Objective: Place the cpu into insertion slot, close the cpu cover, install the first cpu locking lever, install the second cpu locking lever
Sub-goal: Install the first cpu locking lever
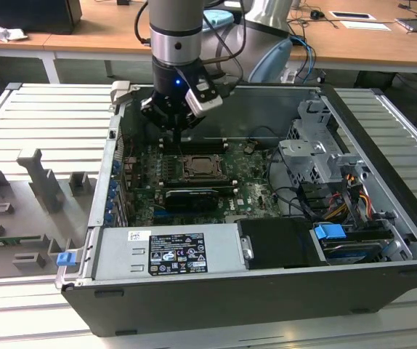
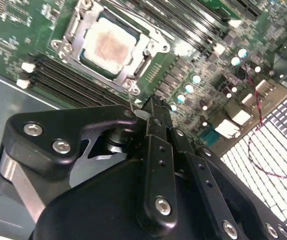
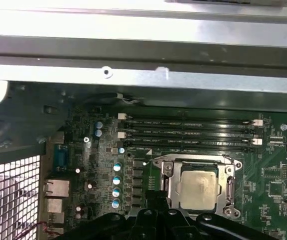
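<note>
Already the cpu sits flat in the insertion slot, its pale grey top matt w/ a brownish stain. The cpu cover, a thin silvery frame w/ a big square window, seems to lie down around the chip. So I judge steps 1 and 2 as done and the work stands at the locking levers. Whether these are latched I cannot tell; they are hard to separate from the frame.

The tool hangs above the green motherboard, at approx. 10 o'clock from the slot in the exterior view, touching nothing. Its black fingers look pressed together w/ nothing between them. In the first wrist view the long black memory slots run just beside the slot.

What this step calls for, imo: a narrow, stiff tip to press a springy rod down and under its hook. Only small force is wanted, since the board nearby is crowded w/ little round capacitors.
</note>
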